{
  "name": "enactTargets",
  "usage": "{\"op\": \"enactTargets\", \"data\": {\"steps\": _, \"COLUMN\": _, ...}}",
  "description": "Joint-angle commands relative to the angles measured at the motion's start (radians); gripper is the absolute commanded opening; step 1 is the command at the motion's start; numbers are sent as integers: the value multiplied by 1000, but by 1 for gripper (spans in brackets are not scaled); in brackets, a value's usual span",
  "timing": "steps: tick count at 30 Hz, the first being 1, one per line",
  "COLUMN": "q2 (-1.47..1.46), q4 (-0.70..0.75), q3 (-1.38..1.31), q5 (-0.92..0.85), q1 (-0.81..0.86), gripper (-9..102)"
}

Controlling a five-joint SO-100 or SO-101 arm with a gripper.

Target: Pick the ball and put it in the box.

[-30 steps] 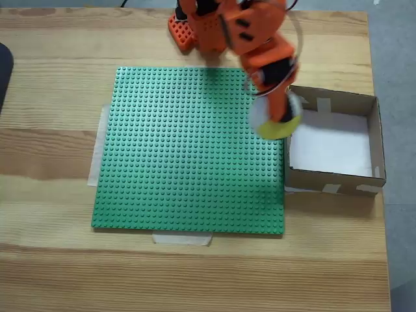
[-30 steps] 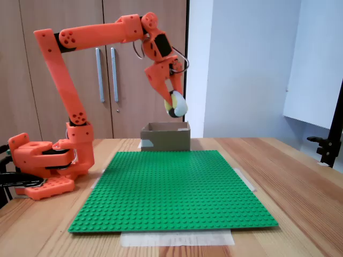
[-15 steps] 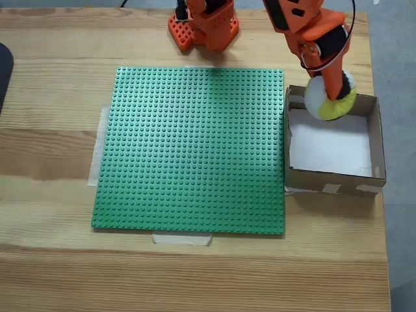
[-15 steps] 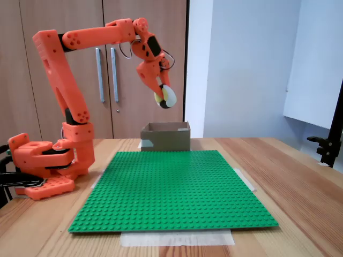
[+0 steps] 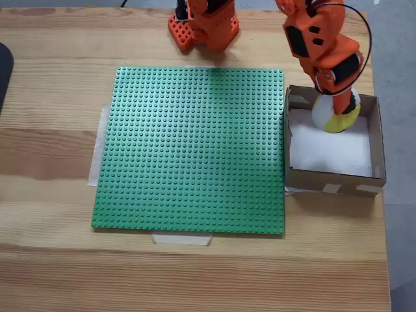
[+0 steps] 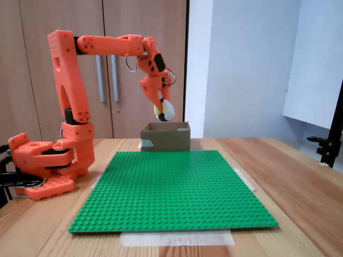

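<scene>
In the fixed view from above, the orange gripper (image 5: 339, 112) sits in the upper right of the frame, its fingers pinching the ball (image 5: 337, 117), whose yellow and white patches show just under the orange finger. The ball hangs over the upper part of the box (image 5: 377, 140), inside its walls as seen from above, near the far wall and right of centre. In the fixed view from the side, the gripper (image 6: 162, 111) points down at centre frame with the ball (image 6: 165, 111) clamped at its tip, held in the air just above the box (image 6: 166, 138) rim and not touching it.

The box shows a white bottom and pale tape strips on its brown walls. It stands at the right edge of the table (image 5: 52, 91), touching or just beside the right edge of the green studded plate (image 5: 192, 149), which fills the middle of the top-down frame and is taped to the wood. The arm's orange base (image 6: 45, 166) sits at lower left in the side view, in front of wooden cabinet doors (image 6: 123, 69)
</scene>
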Motion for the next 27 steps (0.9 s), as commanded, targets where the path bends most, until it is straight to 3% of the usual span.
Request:
{"op": "enactTargets", "data": {"steps": 1, "q2": 9, "q4": -46, "q3": -34, "q5": 6, "q1": -3, "gripper": -1}}
{"op": "enactTargets", "data": {"steps": 27, "q2": 18, "q4": -190, "q3": 106, "q5": -38, "q1": -3, "gripper": -1}}
